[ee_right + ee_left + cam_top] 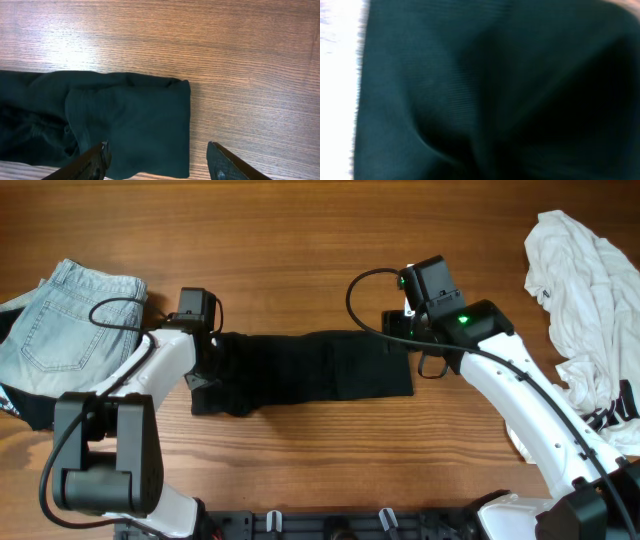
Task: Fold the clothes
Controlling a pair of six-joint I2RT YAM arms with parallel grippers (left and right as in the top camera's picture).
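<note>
A black garment (310, 370) lies folded in a long strip across the middle of the wooden table. My left gripper (207, 368) is down on its bunched left end. The left wrist view is filled with the dark cloth (445, 75), and the fingers are hidden there. My right gripper (402, 332) is open and hovers over the garment's right end. In the right wrist view the open fingers (160, 160) straddle the garment's right edge (130, 120), one finger over cloth and one over bare wood.
A folded pair of light blue jeans (70, 320) lies at the left edge, with a dark item (20, 405) under it. A crumpled pile of white clothes (585, 290) sits at the right edge. Bare wood (240, 65) lies beyond the garment's right end.
</note>
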